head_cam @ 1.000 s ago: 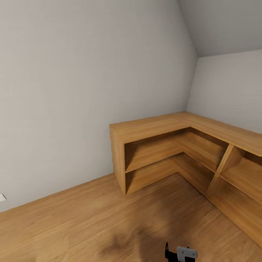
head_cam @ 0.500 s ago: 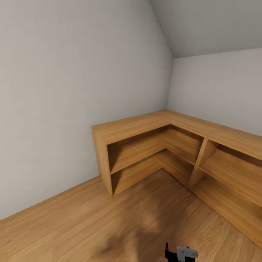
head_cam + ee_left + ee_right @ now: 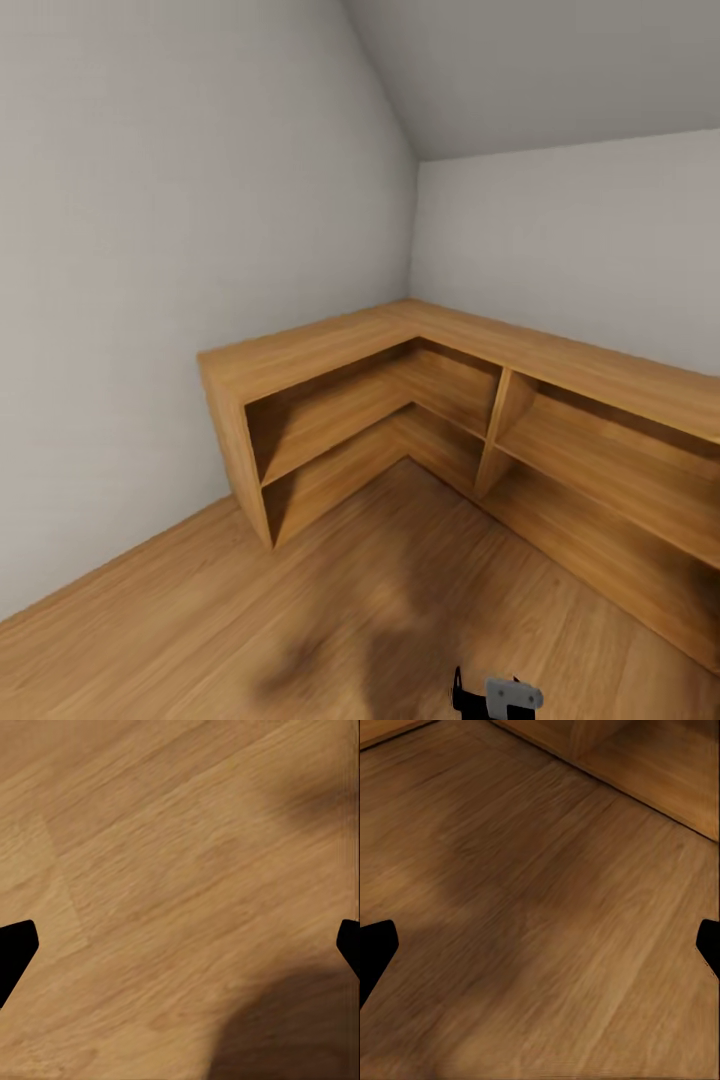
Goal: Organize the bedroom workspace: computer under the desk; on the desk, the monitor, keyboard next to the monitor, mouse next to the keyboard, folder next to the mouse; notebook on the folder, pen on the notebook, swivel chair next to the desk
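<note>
Your head camera faces a room corner. At the far left, a plain grey wall (image 3: 150,250) runs down to a wood plank floor (image 3: 180,620). Moving right, an L-shaped wooden shelf unit (image 3: 300,355) wraps the corner; its near end stands against that wall, and its open compartments (image 3: 320,430) hold nothing you can make out. Past the corner, the unit's longer run (image 3: 600,380) follows the second grey wall (image 3: 570,240) toward the right edge, split by an upright divider (image 3: 500,420). A sloped ceiling (image 3: 540,60) meets both walls above.

A dark shadow (image 3: 380,620) lies on the floor in front of the unit. At the bottom edge, right of centre, a small grey-and-black bracket of your robot (image 3: 500,695) pokes into frame.

None of the workspace items (computer, monitor, keyboard, mouse, folder, notebook, pen, chair) can be located from here.

Your left gripper (image 3: 180,945) hangs over bare floor, fingertips spread wide at the frame edges, nothing between them. Your right gripper (image 3: 540,945) is likewise spread and empty, over floor, with the shelf unit's base (image 3: 652,765) beyond it.
</note>
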You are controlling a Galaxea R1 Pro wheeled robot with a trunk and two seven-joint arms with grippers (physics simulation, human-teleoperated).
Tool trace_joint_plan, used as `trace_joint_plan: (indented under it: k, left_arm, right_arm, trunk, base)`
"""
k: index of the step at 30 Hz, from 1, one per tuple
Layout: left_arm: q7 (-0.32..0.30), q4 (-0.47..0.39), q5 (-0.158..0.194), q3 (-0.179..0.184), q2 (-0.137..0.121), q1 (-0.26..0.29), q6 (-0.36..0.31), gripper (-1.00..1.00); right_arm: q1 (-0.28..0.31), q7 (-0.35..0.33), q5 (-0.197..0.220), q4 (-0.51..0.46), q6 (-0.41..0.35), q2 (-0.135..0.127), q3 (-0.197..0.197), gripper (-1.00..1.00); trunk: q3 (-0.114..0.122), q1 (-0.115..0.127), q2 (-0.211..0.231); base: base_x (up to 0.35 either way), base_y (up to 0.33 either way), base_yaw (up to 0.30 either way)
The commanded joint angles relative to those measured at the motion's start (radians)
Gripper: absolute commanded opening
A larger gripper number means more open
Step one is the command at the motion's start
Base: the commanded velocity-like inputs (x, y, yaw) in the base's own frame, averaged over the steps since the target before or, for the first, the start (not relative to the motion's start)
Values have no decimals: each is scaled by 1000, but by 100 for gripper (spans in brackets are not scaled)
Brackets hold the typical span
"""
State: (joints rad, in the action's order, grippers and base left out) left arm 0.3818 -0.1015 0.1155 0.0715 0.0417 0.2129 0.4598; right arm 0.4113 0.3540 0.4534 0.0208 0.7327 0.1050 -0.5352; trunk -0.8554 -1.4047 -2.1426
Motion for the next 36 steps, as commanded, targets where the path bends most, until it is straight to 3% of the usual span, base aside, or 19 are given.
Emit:
trace_joint_plan:
  k: [1, 11, 20, 36]
  left_arm:
    - [3, 0, 10, 8, 0, 0, 4, 100]
    - [1, 5, 14, 6, -2, 0, -2, 100]
    - [-75, 5, 29, -3, -14, 0, -6, 100]
    - [-76, -3, 37, 0, -12, 0, 12, 100]
  right_arm:
    - [1, 5, 4, 2, 2, 1, -9, 100]
    - [1, 3, 2, 2, 2, 0, -8, 100]
    - [1, 3, 2, 2, 1, -1, -8, 100]
    - [1, 3, 2, 2, 1, -1, -8, 100]
  trunk:
    - [-1, 0, 0]
    - [-1, 0, 0]
    - [-1, 0, 0]
    - [-1, 0, 0]
  base:
    - [0, 0, -298]
    - [0, 0, -298]
    - [0, 0, -298]
    - [70, 0, -298]
